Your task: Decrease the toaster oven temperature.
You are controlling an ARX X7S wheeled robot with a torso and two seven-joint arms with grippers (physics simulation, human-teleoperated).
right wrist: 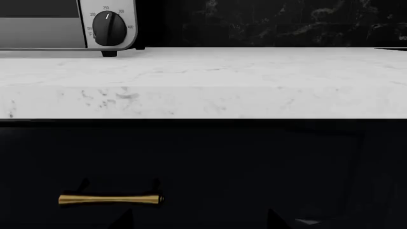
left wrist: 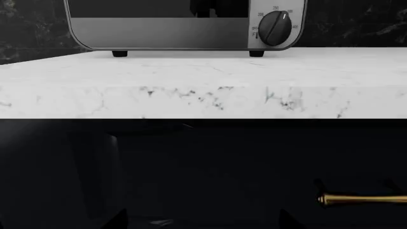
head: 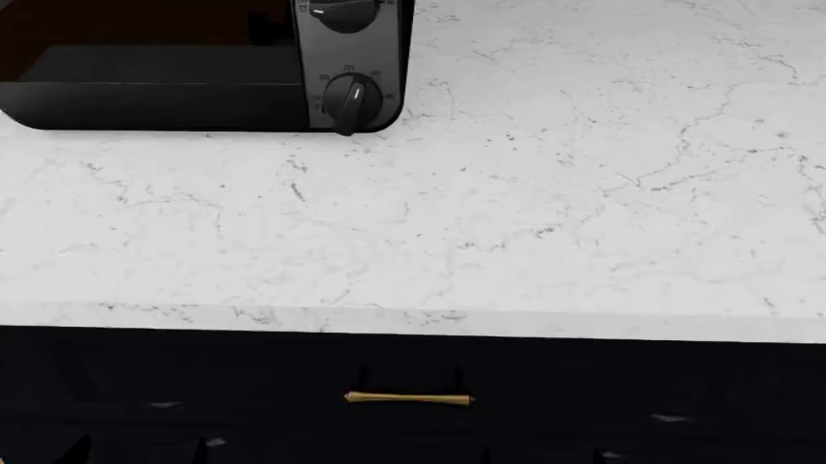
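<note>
The glossy black toaster oven point(head: 155, 92) stands at the far left of the white marble counter point(head: 516, 213). Its grey control strip shows a lower black dial point(head: 348, 99) and part of a dial above it point(head: 346, 10). The left wrist view shows the oven point(left wrist: 178, 33) and one dial point(left wrist: 275, 28), as does the right wrist view, with oven point(right wrist: 45, 33) and dial point(right wrist: 109, 27). My left gripper point(left wrist: 203, 224) and right gripper point(right wrist: 200, 223) are open and empty. Both are low in front of the dark cabinet, below the counter edge and far from the oven.
A dark drawer front under the counter carries a brass handle point(head: 409, 397), also seen in the left wrist view point(left wrist: 362, 199) and the right wrist view point(right wrist: 109, 199). A black marbled wall point(right wrist: 286, 24) rises behind the counter.
</note>
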